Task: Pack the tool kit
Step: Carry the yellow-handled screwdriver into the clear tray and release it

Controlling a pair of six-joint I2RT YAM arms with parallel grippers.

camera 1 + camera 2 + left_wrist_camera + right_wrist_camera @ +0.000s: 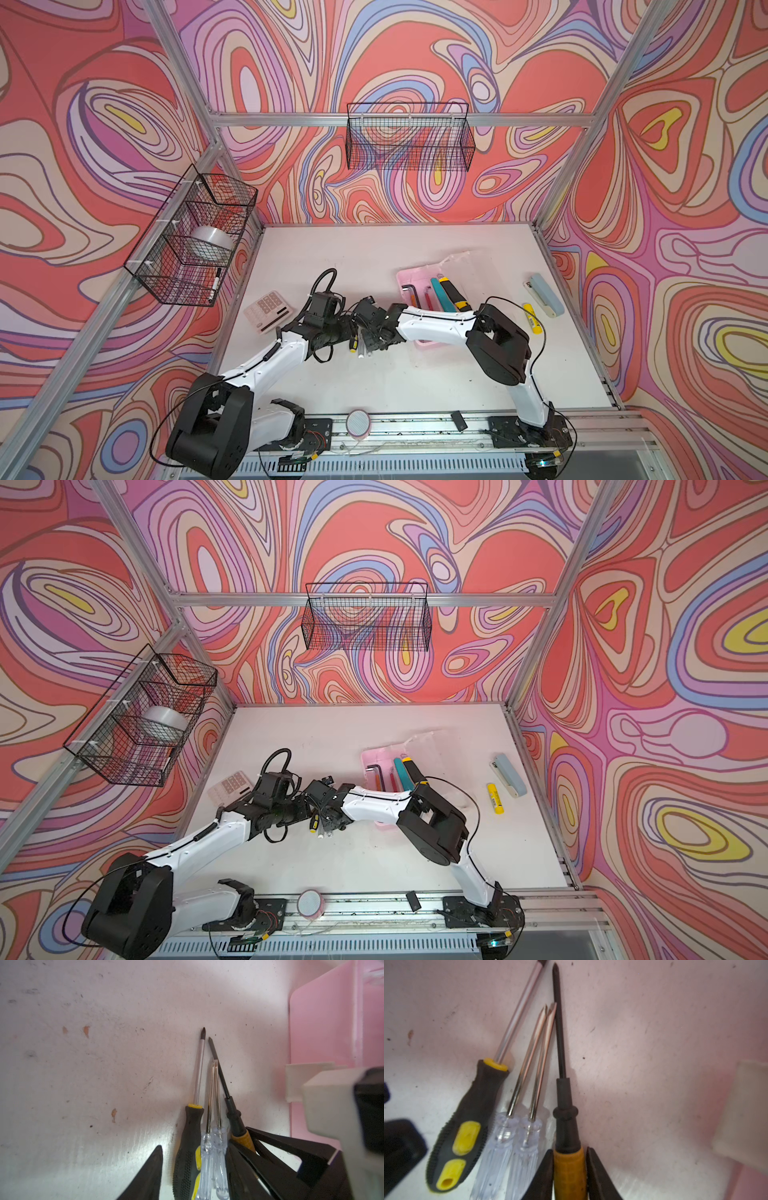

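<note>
We're over the white table (374, 374), and the pink tool kit case (409, 277) sits right of centre, its translucent lid (469, 266) lying open to its right. Inside we see hex keys (412, 293), a teal tool (440, 293) and a black-yellow utility knife (454, 293), side by side. Near the case, four screwdrivers lie on the table. The right gripper (569, 1150) is clamped on the amber-handled screwdriver (569, 1167). The left gripper (194, 1145) stands with jaws apart, straddling the black-yellow screwdriver (187, 1147) and two clear-handled screwdrivers (218, 1147). On the left wall, a wire basket (178, 291) holds a tape roll (212, 243) and a marker (215, 284).
</note>
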